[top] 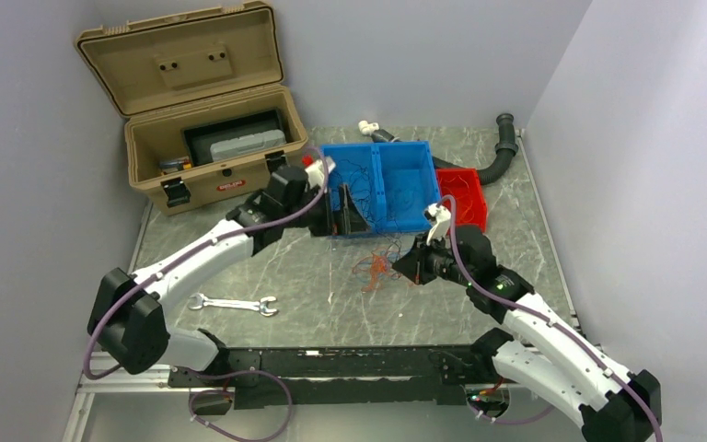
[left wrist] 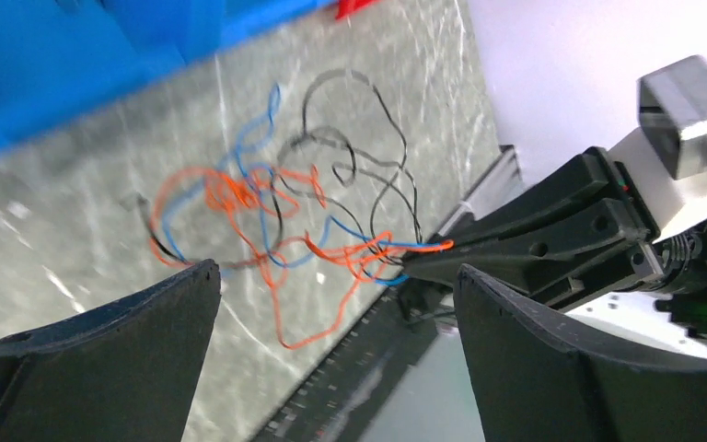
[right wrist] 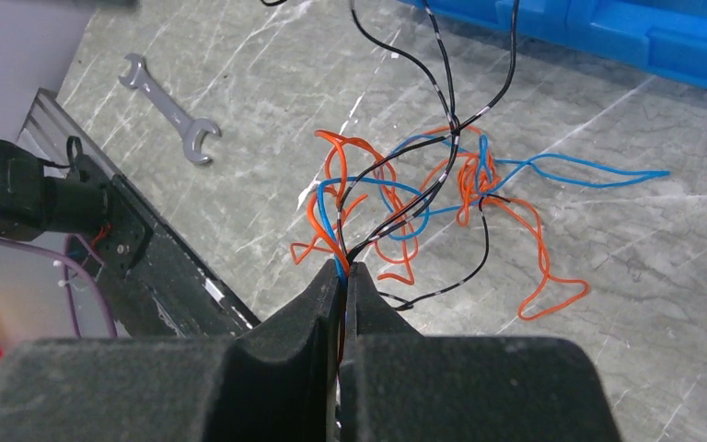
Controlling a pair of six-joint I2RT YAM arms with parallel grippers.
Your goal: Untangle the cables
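Across the grey-green marbled worktop (top: 313, 285), just in front of the blue two-compartment plastic bin (top: 379, 180), the job looks to me barely begun. My left end effector (left wrist: 336, 276) hangs beside the bin's near wall with its jaws spread wide and nothing between them. My right end effector (right wrist: 343, 273) is closed tight, pinching a few blue, orange and black strands. Those strands belong to the cables (right wrist: 423, 198), a loose bunch of thin blue, orange and black wires lying on the worktop between the two end effectors.

I judge the bunch loosened but not separated. Orange and blue loops cross and knot near its middle, black strands thread through them, and no wire lies wholly apart. All the sorting is left to do.

Black strands run off the top of the right wrist view toward the bin, and I cannot tell where they end. From above, more fine wires show inside the bin, too thin to count or to say whether they join the bunch. The left wrist view is blurred, so the crossings there are unclear.
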